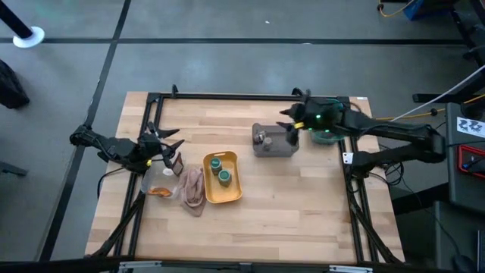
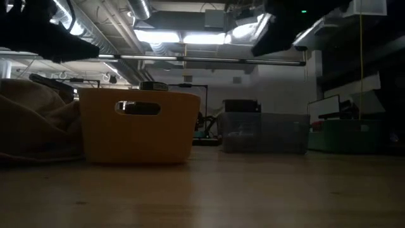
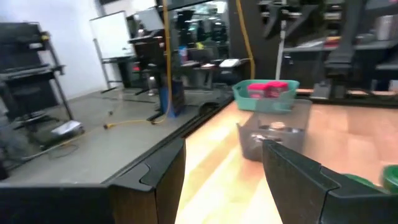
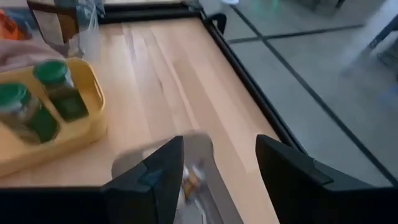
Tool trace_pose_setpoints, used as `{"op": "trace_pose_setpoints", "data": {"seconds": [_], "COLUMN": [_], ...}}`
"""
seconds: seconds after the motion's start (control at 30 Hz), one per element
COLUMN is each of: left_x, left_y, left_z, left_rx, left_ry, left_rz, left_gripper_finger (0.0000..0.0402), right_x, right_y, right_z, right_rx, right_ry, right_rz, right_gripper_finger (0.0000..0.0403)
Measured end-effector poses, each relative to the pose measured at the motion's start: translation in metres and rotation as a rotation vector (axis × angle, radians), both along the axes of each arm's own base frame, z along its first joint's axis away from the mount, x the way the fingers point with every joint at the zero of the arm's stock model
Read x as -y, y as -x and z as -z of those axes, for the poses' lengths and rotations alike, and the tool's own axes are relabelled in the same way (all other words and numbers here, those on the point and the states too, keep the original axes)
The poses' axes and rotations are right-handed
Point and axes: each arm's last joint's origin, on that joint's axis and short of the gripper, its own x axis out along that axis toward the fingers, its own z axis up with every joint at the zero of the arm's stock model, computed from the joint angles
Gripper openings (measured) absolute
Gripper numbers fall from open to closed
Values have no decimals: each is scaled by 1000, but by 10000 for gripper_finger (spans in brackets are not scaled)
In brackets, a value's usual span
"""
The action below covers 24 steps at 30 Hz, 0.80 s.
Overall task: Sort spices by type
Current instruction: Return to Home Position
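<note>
Two green-lidded jars (image 1: 220, 170) stand upright in the yellow tray (image 1: 233, 191); the right wrist view shows them too (image 4: 40, 99). A tiny round jar (image 1: 262, 138) sits in the grey tray (image 1: 276, 150). Red blocks (image 3: 267, 89) lie in the teal tray (image 3: 258, 101). The orange-brown sachet (image 1: 161, 191) lies in the clear tray (image 1: 155, 180). A dark sachet (image 1: 176, 161) seems to stand at that tray's far end. My left gripper (image 1: 171, 149) hovers open above bare wood just beyond the clear tray's far end. My right gripper (image 1: 292, 126) hangs open over the grey tray's right end.
The beige cloth (image 1: 192, 189) lies bunched between the clear and yellow trays. A black frame (image 1: 227, 96) runs along the table's edges. Bare wood (image 1: 295, 205) stretches across the near right of the table. In the low view the yellow tray (image 2: 139, 126) stands nearest.
</note>
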Motion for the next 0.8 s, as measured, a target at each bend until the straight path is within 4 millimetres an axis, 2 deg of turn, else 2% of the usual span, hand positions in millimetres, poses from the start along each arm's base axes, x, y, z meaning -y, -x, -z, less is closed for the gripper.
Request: {"op": "trace_pose_setpoints", "data": {"seconds": [0.1, 0.17, 0.43, 0.63, 0.8], "left_x": [-4, -7, -19, -18, -16], "left_y": [0, 0, 1, -1, -2], "left_z": [0, -1, 1, 7, 14], "left_rx": [7, 6, 1, -21, -49], "left_ry": [8, 1, 11, 58, 120], "left_rz": [-52, -101, -258, -161, -82], "left_gripper_finger": [196, 196, 196, 196, 196], "right_x": [4, 8, 28, 36, 36], "right_y": [24, 37, 78, 99, 109], "right_z": [0, 10, 82, 124, 145], "right_rx": [18, 53, 276, 328, 300], "right_ry": [-15, -32, -147, -286, -329], "right_rz": [14, 10, 19, 73, 125], "right_gripper_finger": [199, 199, 199, 199, 199]}}
